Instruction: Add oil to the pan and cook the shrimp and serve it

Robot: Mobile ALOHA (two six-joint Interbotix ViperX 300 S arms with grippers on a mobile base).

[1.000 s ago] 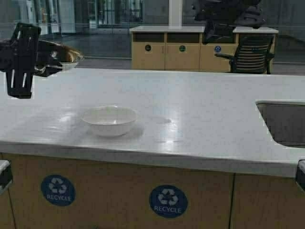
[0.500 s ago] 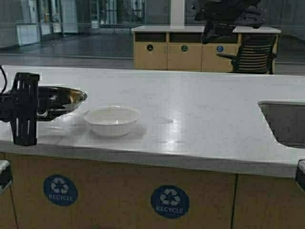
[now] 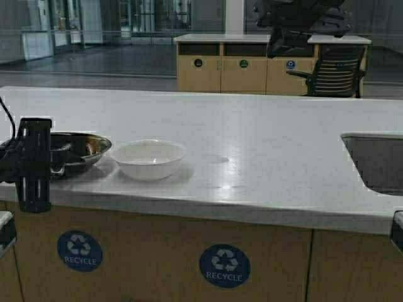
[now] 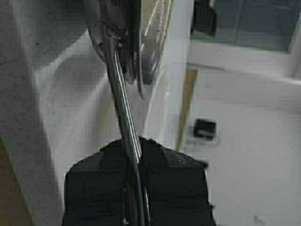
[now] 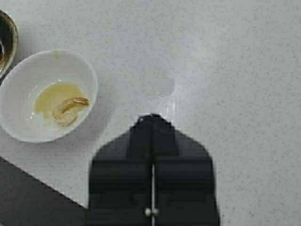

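your left pincer (image 3: 33, 165) is clamped on the pan (image 3: 79, 150) handle at the tabletop's (image 3: 264, 157) near-left edge — the pan sits just beside the white bowl (image 3: 148, 158). the shrimp (image 5: 68, 109) lies in that bowl, in oil (image 5: 49, 96). your right pincer (image 5: 152, 123) hangs above the tabletop, fingers together.

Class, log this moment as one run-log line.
left gripper: shut on pan handle | pan: on counter beside white bowl | shrimp: in bowl | right gripper: shut
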